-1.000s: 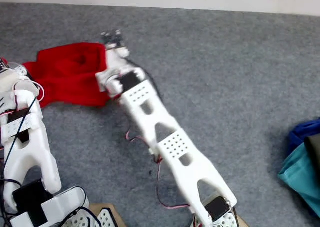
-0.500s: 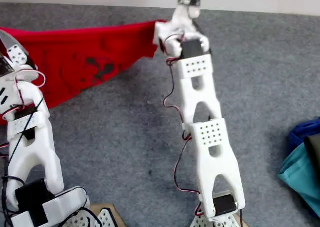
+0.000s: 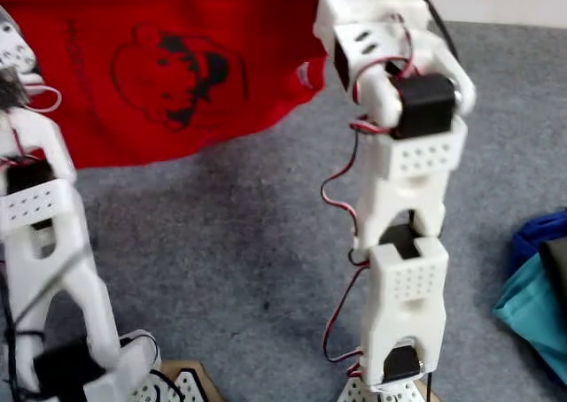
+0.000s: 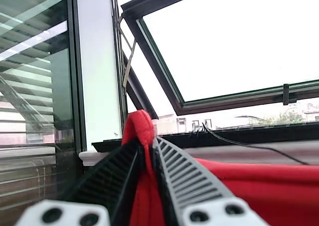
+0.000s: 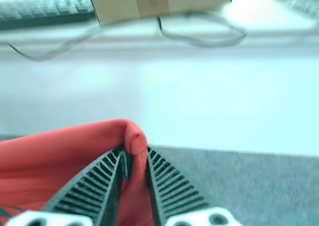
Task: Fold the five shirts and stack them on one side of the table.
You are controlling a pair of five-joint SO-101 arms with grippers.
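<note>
A red shirt (image 3: 168, 65) with a dark printed figure hangs spread above the grey table, stretched between the two arms at the top of the high view. My left gripper (image 4: 147, 149) is shut on a bunched edge of the red shirt (image 4: 142, 129), with red cloth trailing away beside it. My right gripper (image 5: 132, 154) is shut on another edge of the red shirt (image 5: 75, 146). In the high view the left arm (image 3: 40, 216) stands at the left and the right arm (image 3: 403, 172) rises in the middle, both raised high.
A pile of other shirts, blue (image 3: 536, 234) and teal (image 3: 536, 309), lies at the table's right edge. The grey table surface (image 3: 221, 260) lies between the two arms. A window shows behind the left gripper; a cardboard box (image 5: 159, 2) and cables behind the right.
Both arms have risen and moved apart, lifting the red shirt off the table and spreading it from a crumpled heap into a hanging sheet with its print showing.
</note>
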